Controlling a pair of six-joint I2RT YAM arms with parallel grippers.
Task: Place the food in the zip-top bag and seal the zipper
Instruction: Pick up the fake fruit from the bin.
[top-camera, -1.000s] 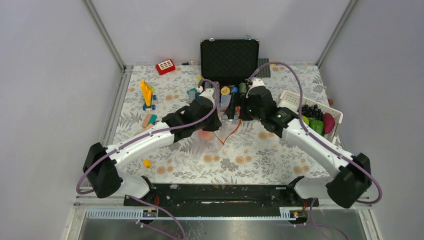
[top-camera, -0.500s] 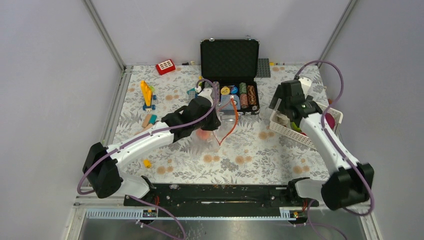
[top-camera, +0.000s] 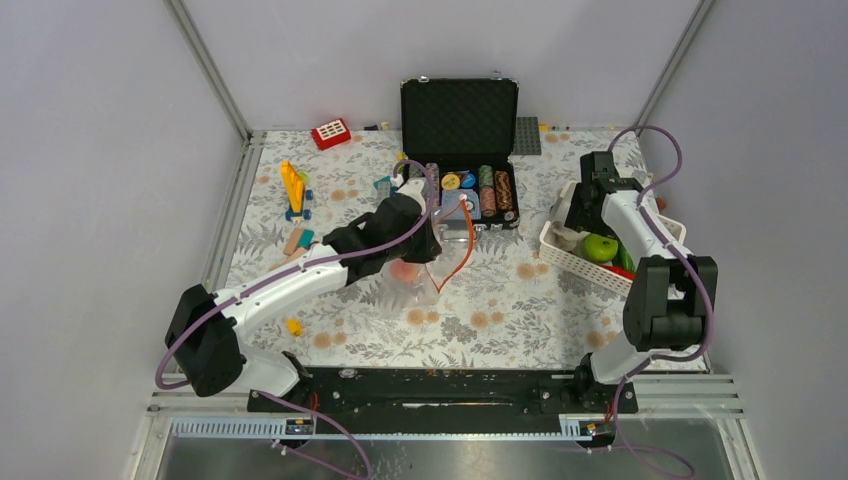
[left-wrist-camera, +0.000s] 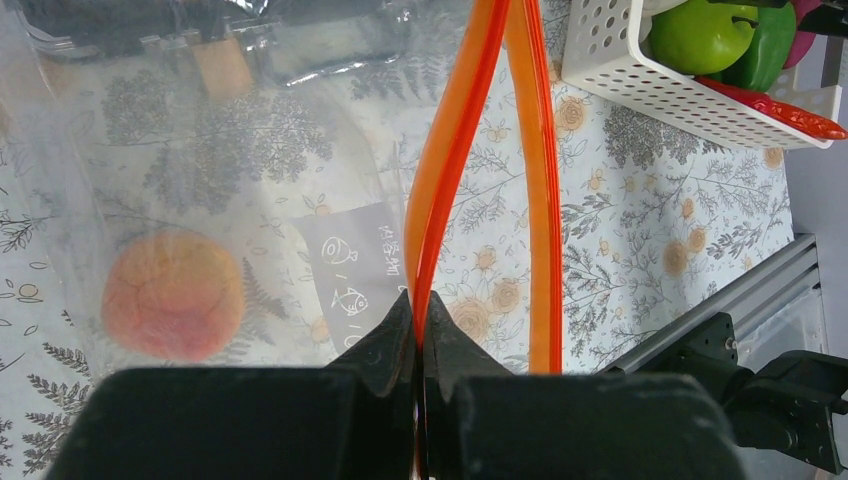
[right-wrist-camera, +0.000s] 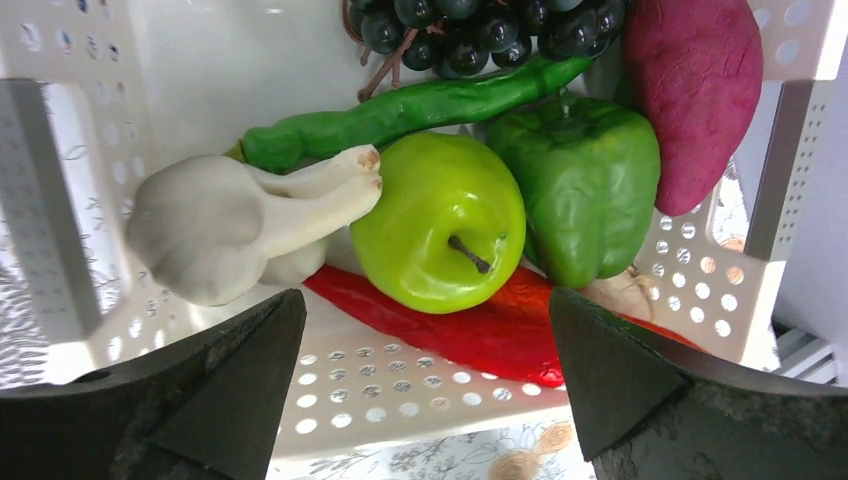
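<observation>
My left gripper (left-wrist-camera: 420, 300) is shut on the orange-red zipper (left-wrist-camera: 452, 160) of the clear zip-top bag (left-wrist-camera: 200, 180), holding its mouth open; an orange round food piece (left-wrist-camera: 172, 296) lies inside. The bag shows mid-table in the top view (top-camera: 430, 262). My right gripper (right-wrist-camera: 425, 340) is open and empty above the white basket (right-wrist-camera: 400, 385), which holds a green apple (right-wrist-camera: 440, 225), green pepper (right-wrist-camera: 585, 190), white mushroom (right-wrist-camera: 220, 225), red chili (right-wrist-camera: 450, 335), long green vegetable (right-wrist-camera: 400, 115), dark grapes (right-wrist-camera: 480, 25) and a magenta piece (right-wrist-camera: 700, 90).
An open black case (top-camera: 460, 120) with poker chip stacks (top-camera: 480, 190) stands behind the bag. Yellow and blue toy blocks (top-camera: 294, 190) and a red block (top-camera: 330, 133) lie at the back left. A small yellow piece (top-camera: 293, 326) lies near the left arm's base.
My right arm has swung from the bag's mouth at the centre over to the white basket on the right. My left gripper still holds the zipper in place.
</observation>
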